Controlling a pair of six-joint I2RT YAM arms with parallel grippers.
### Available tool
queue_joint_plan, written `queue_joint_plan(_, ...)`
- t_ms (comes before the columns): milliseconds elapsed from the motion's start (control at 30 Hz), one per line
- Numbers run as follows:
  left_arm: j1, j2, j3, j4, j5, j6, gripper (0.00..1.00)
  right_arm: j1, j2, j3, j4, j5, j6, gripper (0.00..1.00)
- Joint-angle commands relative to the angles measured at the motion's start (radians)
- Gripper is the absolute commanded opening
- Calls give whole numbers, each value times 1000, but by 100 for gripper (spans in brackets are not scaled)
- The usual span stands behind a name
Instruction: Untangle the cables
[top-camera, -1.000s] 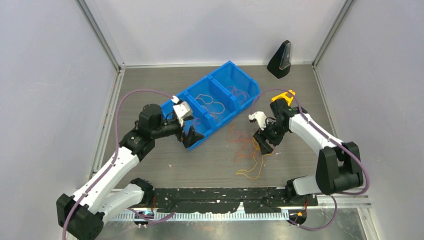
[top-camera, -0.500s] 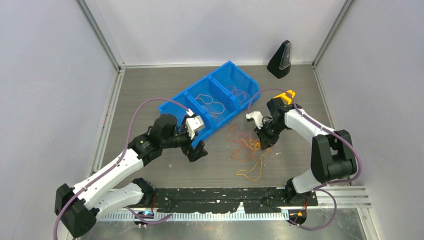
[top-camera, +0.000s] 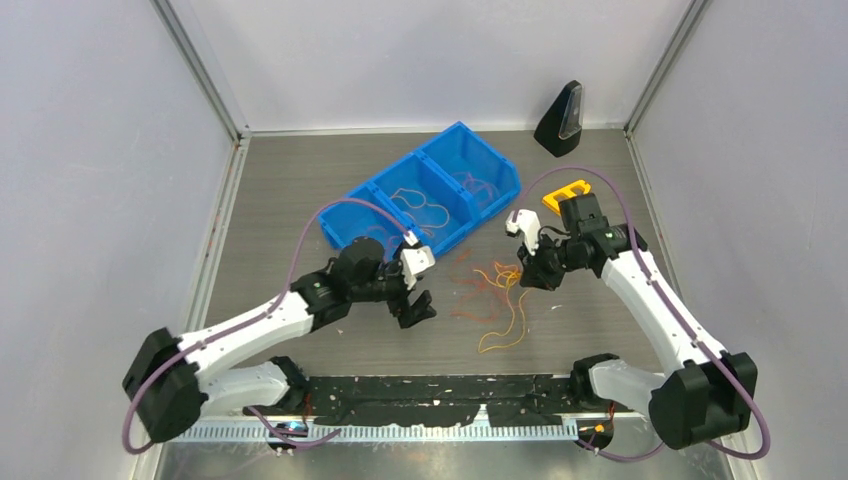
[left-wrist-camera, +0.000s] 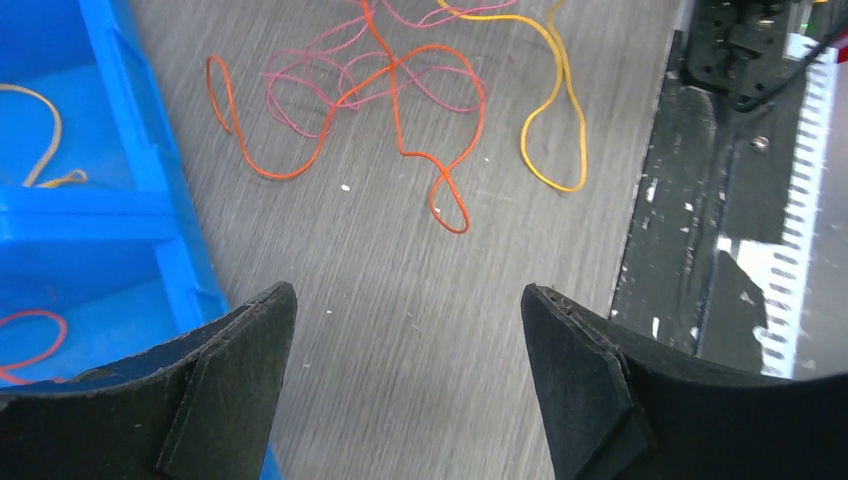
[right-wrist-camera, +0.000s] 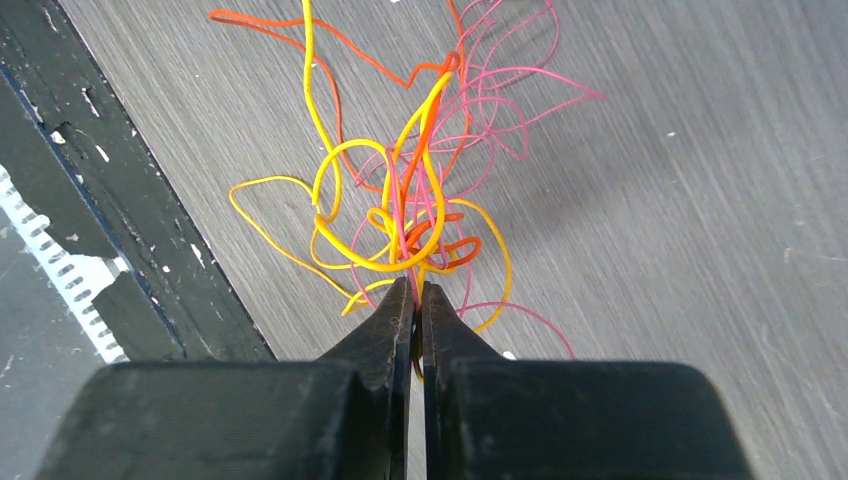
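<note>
Left gripper (left-wrist-camera: 408, 298) hangs with jaws spread wide, nothing between them — the cables (left-wrist-camera: 395, 95) lie ahead of its tips, untouched, the bin (left-wrist-camera: 120, 220) to its left. Right gripper (right-wrist-camera: 415, 290) is clamped on the cables' near end — loops fan out just beyond its tips

The cables (top-camera: 497, 292) lie between the left gripper (top-camera: 415, 308) and the right gripper (top-camera: 534, 274), a little nearer than the blue bin (top-camera: 461, 131).
</note>
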Motion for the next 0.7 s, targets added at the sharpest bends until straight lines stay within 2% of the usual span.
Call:
queue_joint_plan(0,-7,140,44,195,-45,-94,84,0,53,21,0,18,54,6)
queue_joint_plan(200,-69,344,127,272,-19,-94,84,0,90,30,12,39,87,6)
queue_joint_plan(333,-98,479,208,266,-76,-103,84,-1,99,42,6,57,85,5)
queue_joint_plan(400,-112,538,245,259,-110,-109,80,-1,100,41,5,59,84,6)
queue_joint_plan(467,-119,585,283,234,-146,-131,68,-1,100,39,6,70,83,5)
queue_joint_plan(500,-119,601,305,210,-153,-141,55,-2,99,37,6,78,81,6)
queue_joint_plan(600,-119,570,372,65,-86,-87,3,-15,98,28,8,132,57,5)
queue_joint_plan(667,-118,472,373,-4,-68,-34,0,-31,113,10,22,179,27,5)
